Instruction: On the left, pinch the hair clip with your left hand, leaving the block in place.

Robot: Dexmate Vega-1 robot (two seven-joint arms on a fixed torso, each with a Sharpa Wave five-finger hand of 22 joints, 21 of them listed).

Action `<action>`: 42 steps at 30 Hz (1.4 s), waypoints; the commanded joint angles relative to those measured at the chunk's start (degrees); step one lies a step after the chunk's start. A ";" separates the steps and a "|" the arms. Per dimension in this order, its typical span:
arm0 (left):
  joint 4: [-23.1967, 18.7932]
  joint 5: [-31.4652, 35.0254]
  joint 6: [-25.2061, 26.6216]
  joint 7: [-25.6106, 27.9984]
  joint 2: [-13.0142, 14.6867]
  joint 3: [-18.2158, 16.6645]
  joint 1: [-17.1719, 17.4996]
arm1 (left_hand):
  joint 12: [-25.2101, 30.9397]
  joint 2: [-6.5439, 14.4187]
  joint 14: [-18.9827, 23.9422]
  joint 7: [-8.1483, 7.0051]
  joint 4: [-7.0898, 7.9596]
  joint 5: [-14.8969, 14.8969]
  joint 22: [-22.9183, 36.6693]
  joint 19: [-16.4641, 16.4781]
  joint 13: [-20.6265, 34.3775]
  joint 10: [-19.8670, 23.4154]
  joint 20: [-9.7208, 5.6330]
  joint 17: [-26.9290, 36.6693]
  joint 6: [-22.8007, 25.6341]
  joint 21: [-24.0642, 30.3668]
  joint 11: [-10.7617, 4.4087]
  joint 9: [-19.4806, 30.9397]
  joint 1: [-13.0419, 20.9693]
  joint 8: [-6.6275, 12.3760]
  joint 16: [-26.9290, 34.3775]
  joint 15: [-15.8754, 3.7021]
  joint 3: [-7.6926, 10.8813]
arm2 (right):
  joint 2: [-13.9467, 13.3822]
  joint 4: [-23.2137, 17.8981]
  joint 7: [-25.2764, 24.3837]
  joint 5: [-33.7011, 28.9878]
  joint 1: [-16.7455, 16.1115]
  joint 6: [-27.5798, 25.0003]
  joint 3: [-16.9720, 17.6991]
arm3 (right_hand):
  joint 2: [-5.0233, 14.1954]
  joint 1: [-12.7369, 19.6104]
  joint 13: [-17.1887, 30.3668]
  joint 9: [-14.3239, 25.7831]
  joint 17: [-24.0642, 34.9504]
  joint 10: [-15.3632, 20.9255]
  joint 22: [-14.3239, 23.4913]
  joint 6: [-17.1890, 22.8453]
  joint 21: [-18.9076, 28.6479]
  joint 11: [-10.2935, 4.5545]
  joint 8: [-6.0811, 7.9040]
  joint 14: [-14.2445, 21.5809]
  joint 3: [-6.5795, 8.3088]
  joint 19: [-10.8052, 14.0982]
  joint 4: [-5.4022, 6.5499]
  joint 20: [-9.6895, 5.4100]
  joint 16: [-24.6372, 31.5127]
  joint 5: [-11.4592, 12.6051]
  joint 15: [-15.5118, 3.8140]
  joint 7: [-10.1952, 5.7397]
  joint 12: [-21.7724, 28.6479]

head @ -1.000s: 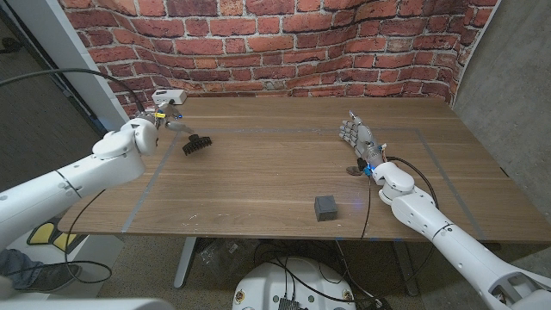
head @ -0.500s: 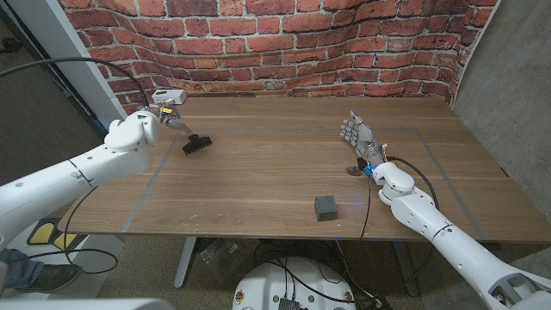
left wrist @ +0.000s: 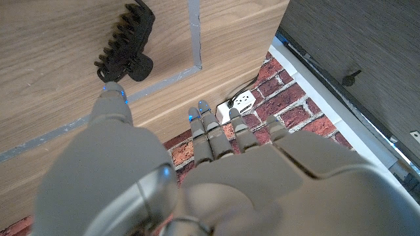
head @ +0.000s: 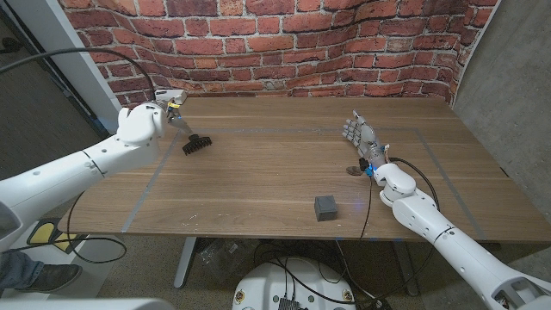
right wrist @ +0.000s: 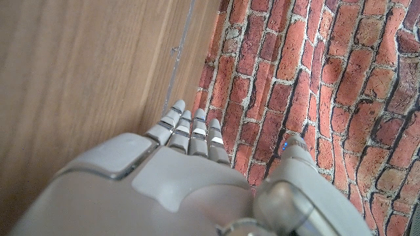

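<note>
A black toothed hair clip (head: pixel 197 145) lies on the left part of the wooden table (head: pixel 284 176); it also shows in the left wrist view (left wrist: pixel 125 42). My left hand (head: pixel 170 110) hovers just behind and left of the clip, fingers apart, holding nothing. In the left wrist view that hand (left wrist: pixel 197 170) has its fingertips (left wrist: pixel 115 91) close to the clip without touching it. A small dark grey block (head: pixel 325 207) sits near the table's front edge, right of centre. My right hand (head: pixel 359 133) stands upright on the right side, fingers spread and empty, also seen in the right wrist view (right wrist: pixel 190 177).
A brick wall (head: pixel 284 43) runs behind the table. Grey tape lines (head: pixel 148 182) mark a rectangle on the tabletop. A small dark disc (head: pixel 353 170) lies by my right wrist. A white socket (left wrist: pixel 241 101) sits at the table's far left corner.
My left hand has turned a little and opened wider beside the clip. The clip, block and right hand have stayed put.
</note>
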 commanded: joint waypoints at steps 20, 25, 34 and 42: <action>6.12 5.98 -2.06 -0.59 -5.53 -0.24 3.63 | -0.21 -0.16 0.84 -2.19 0.23 0.66 -0.02 0.81 0.18 0.46 0.44 0.20 0.93 0.18 -1.03 0.15 0.15 0.35 -0.10 -0.34 -1.06 | -1.12 -1.79 -0.38 -0.14 -0.58 -1.31 0.21 | 0.06 0.51 0.13 0.27 0.30 0.58 0.17 0.26 -0.34 0.01 -0.04 0.08 -0.06 0.48 -0.48 0.17 -0.03 -0.06 0.51 -0.25 0.07; 7.14 2.36 -4.06 4.93 -6.34 -2.98 5.20 | 0.12 0.04 2.21 -3.23 0.10 0.89 0.00 1.60 0.13 2.07 0.31 0.17 2.98 0.47 -1.17 0.11 0.65 1.08 0.21 -1.41 -1.15 | -1.39 -2.67 -1.03 -0.26 -1.24 -1.60 0.32 | 0.07 0.52 0.13 0.27 0.30 0.57 0.17 0.24 -0.43 0.01 -0.05 0.17 -0.09 0.51 -0.49 0.22 -0.01 -0.06 0.56 -0.26 0.05; 8.67 -1.36 -6.22 5.98 -6.47 -3.44 4.13 | 0.20 0.51 3.49 -3.81 -0.52 1.28 -0.02 3.25 0.06 3.93 0.31 0.10 4.43 0.88 -1.29 0.03 2.43 1.37 0.18 -1.92 -0.91 | -1.70 -3.85 -2.03 -0.46 -2.21 -1.75 0.62 | 0.05 0.46 0.13 0.27 0.32 0.57 0.18 0.28 -0.57 0.06 -0.05 0.19 -0.17 0.56 -0.47 0.31 -0.01 -0.08 0.53 -0.27 0.02; 9.60 -2.38 -6.59 6.84 -6.45 -2.92 3.56 | 0.12 0.74 4.08 -4.38 -0.81 1.41 -0.02 3.99 0.08 4.36 0.31 0.09 5.39 1.00 -1.31 0.03 3.32 1.63 0.18 -2.29 -0.75 | -1.76 -4.39 -2.52 -0.56 -2.51 -1.99 0.68 | 0.06 0.46 0.14 0.27 0.32 0.65 0.19 0.30 -0.68 -0.01 -0.05 0.20 -0.21 0.62 -0.48 0.38 -0.02 -0.08 0.53 -0.28 0.03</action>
